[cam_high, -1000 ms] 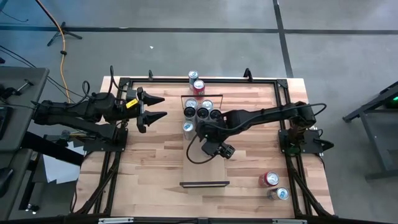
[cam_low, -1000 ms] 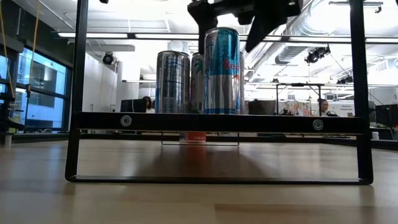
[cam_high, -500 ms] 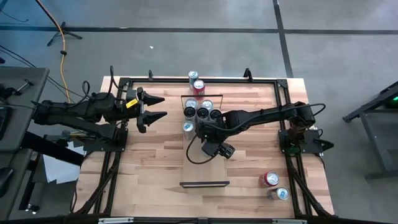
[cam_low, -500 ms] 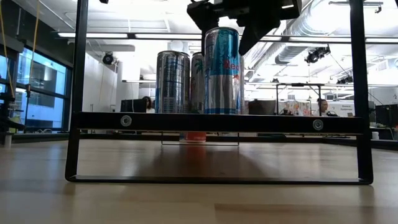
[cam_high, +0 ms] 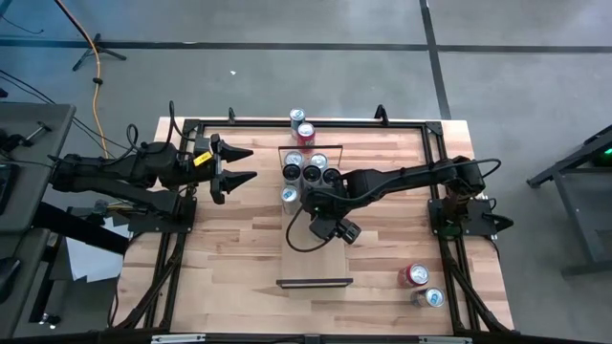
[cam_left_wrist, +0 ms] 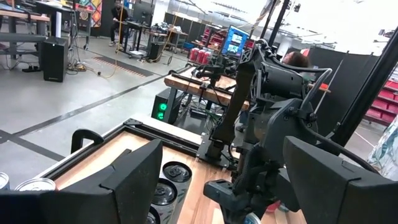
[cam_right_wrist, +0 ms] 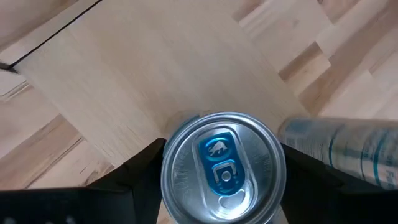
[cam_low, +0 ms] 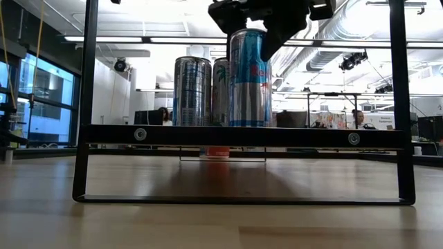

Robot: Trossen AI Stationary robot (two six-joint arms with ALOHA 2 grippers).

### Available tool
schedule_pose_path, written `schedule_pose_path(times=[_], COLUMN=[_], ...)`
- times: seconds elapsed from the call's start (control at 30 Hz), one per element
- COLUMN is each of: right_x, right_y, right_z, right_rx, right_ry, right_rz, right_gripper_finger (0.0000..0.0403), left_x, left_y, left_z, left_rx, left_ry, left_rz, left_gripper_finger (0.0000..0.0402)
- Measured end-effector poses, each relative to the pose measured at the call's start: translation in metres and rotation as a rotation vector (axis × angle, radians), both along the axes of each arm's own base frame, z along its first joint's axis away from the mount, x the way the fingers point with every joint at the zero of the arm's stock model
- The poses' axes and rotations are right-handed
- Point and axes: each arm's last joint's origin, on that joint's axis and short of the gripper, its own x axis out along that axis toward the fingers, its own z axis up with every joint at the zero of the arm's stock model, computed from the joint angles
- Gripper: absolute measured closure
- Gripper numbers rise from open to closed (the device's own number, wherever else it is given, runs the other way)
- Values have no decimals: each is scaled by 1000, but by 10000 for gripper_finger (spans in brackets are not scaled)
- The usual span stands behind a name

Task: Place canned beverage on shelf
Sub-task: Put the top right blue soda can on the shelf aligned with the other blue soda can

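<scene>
A silver-and-blue beverage can [cam_low: 249,79] stands upright on the pale wooden shelf [cam_high: 316,258], in front of several other cans [cam_high: 311,172] at the shelf's far end. My right gripper [cam_low: 261,17] reaches down over this can and is shut on it. The can's top [cam_right_wrist: 222,165] shows between the fingers in the right wrist view. In the high view the gripper [cam_high: 316,204] hides the can. My left gripper [cam_high: 244,164] is open and empty over the table's left side, and shows in its own wrist view [cam_left_wrist: 217,186]. My right gripper pinches the can's upper wall [cam_right_wrist: 165,177], just under the rim, between its two fingers [cam_right_wrist: 140,174], one on each side. The fingers come from above, pointing down. The can stands upright with its base on the shelf.
A neighbouring can [cam_right_wrist: 339,149] stands close beside the held one. Two cans [cam_high: 301,124] stand on the tabletop beyond the shelf's far end and two more [cam_high: 421,285] near the front right. The near half of the shelf is bare wood, ending at a black rail [cam_low: 242,136].
In the low view my right gripper's fingers have drawn in from a wide spread to the can's top. The can has shifted a little toward the table's right edge and stays upright on the shelf.
</scene>
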Motion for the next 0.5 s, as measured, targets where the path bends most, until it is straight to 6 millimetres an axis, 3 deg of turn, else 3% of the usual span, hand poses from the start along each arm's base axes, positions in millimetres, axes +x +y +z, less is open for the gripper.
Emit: schedule_pose_path(times=[0.2, 0.5], right_x=[-8, -19], right_y=[-3, -12], right_z=[15, 30], right_rx=[44, 211], right_ry=[-18, -36], right_rz=[-227, -954], right_gripper_finger=[167, 168], left_x=[0, 0], left_y=[0, 0], left_z=[0, 0], left_rx=[0, 0], left_ry=[0, 0], left_rz=[0, 0], left_gripper_finger=[108, 108])
